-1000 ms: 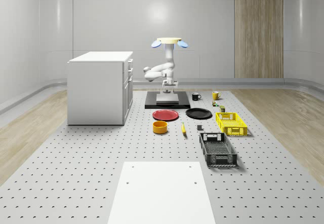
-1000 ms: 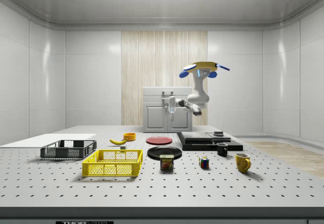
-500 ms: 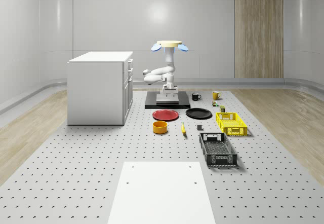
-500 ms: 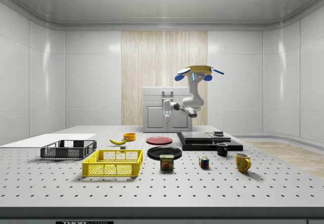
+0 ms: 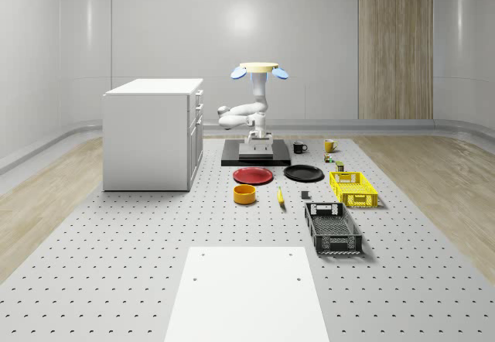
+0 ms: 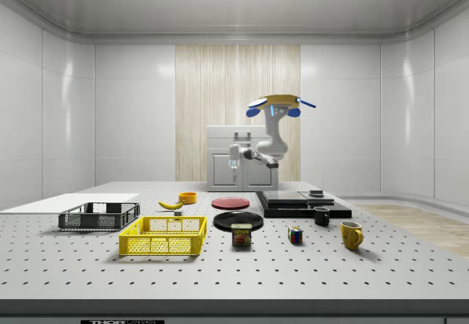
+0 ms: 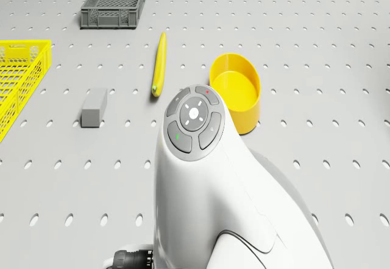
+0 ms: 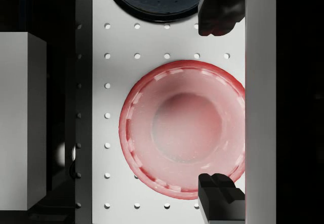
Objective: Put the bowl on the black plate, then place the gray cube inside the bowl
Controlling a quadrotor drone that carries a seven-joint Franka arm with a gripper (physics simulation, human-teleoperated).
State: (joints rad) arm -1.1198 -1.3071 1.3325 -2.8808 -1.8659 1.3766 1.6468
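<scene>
On the perforated table (image 5: 116, 265) sits the yellow bowl (image 5: 244, 194), with the gray cube (image 5: 305, 196) well apart toward the whole-scene view's right; behind them lie the red plate (image 5: 253, 176) and black plate (image 5: 303, 173). Farther back, the drone (image 5: 259, 68) hovers above the dark platform (image 5: 256, 159); its gripper (image 8: 217, 102) hangs over the red plate, fingers (image 8: 220, 196) spread apart, holding nothing.

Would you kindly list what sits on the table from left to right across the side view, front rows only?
Black crate → yellow crate → Spam can → Rubik's cube → black mug → yellow mug.
</scene>
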